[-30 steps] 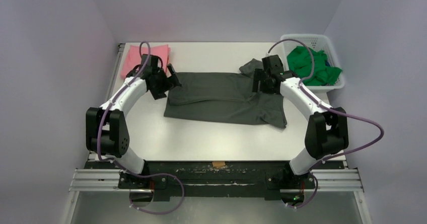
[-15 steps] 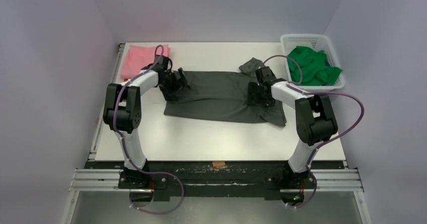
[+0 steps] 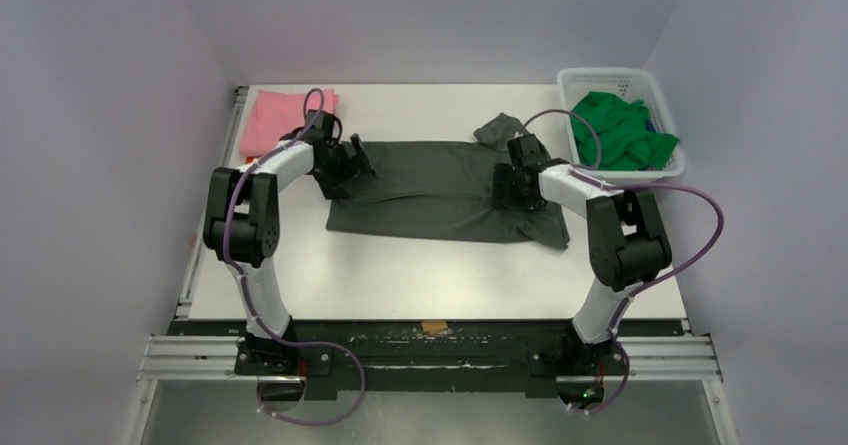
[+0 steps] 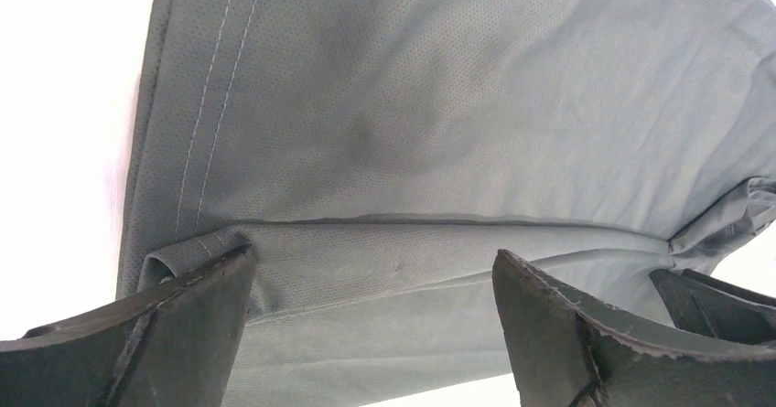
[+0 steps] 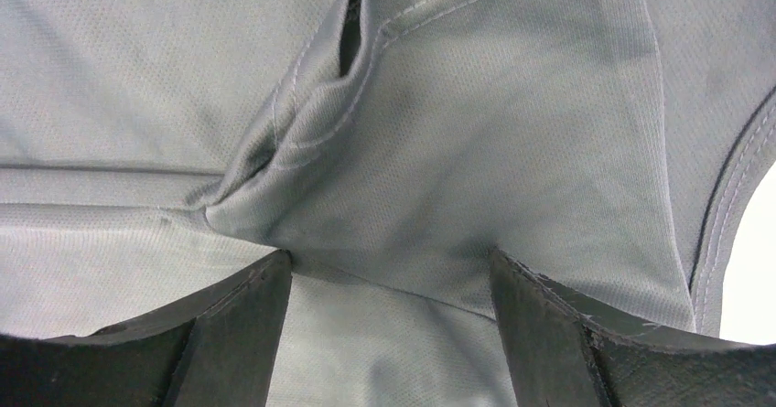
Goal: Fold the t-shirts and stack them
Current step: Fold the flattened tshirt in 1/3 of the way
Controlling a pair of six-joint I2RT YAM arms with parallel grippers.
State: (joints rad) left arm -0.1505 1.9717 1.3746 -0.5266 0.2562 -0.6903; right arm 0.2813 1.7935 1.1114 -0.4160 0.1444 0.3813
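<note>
We had the left gripper [image 4: 371,274] and right gripper [image 5: 389,274] spread wide over the charcoal t-shirt [image 3: 440,190], perhaps touching it.

From above we get soft, even light. The white table [image 3: 420,265] is bright but not glaring, the lilac walls [image 3: 100,115] dim toward the upper corners, and the arms cast only faint, blurred shadows. Detail is modest there, and the charcoal-grey t-shirt [image 3: 440,190] reads as a flat dark patch with few creases.

In the wrist views we see it paler, with its weave and stitching sharp ahead of the left gripper [image 4: 371,283] and the right gripper [image 5: 389,283]. Bare table off to the side of each gripper burns out to pure white. The fingers [image 4: 183,334] are near-black and slightly soft. A deep shadow sits in the fold just ahead of the right gripper.
</note>
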